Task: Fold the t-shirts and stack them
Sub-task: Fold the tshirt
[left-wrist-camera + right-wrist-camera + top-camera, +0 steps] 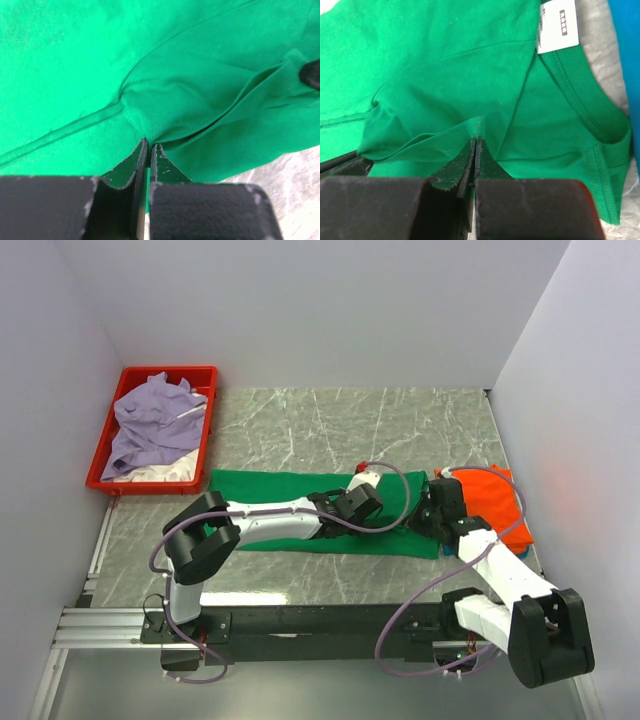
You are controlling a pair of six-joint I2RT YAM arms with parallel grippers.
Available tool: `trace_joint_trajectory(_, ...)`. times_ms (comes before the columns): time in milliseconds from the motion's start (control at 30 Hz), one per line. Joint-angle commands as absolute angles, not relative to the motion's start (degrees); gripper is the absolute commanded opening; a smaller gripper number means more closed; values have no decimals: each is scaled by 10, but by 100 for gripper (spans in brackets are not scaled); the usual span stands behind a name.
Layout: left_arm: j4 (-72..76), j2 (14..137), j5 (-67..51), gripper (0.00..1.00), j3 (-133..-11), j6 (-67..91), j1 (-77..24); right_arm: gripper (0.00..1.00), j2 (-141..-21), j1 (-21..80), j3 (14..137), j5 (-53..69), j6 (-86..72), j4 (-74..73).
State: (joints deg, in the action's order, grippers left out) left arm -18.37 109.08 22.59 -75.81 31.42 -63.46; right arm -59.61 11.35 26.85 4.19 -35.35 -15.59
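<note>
At far left, the red tray [168,370] held the lavender tee [150,420], bunched. Mid-table [330,420] the green t-shirt [270,485] lay as a flat band. The left gripper [149,146] sat over its right part, jaws closed to a sliver on a pinch of green cloth by a seam. The right gripper [475,142] was just beside it, jaws pressed together on a hemmed fold near the collar label. The orange tee [500,495] lay far right. For the fold, I'd open both grippers now and let go of the cloth — thin grips, so either could slip and skew the edge.
</note>
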Motion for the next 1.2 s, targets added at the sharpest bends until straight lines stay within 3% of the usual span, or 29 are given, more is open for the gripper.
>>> trace_joint_trajectory(0,-183,1068,235,1,-741,329,-635,0,-562,112,253,61,-366,-142)
trace_joint_trajectory(133,-178,1063,231,2,-726,332,-635,3,-534,112,237,81,-375,-145)
trace_joint_trajectory(267,-176,1061,231,2,-717,334,-634,21,-504,111,230,93,-381,-164)
trace_joint_trajectory(400,-169,1056,225,12,-706,333,-633,32,-470,111,232,85,-382,-185)
trace_joint_trajectory(600,-160,1035,221,37,-684,337,-630,32,-478,111,244,81,-386,-186)
trace_joint_trajectory(667,-155,1018,212,40,-677,339,-626,32,-487,112,246,89,-390,-172)
trace_joint_trajectory(900,-138,963,164,35,-650,349,-601,30,-533,124,240,96,-413,-133)
trace_joint_trajectory(1167,-109,945,84,32,-615,376,-536,29,-535,217,185,55,-479,-98)
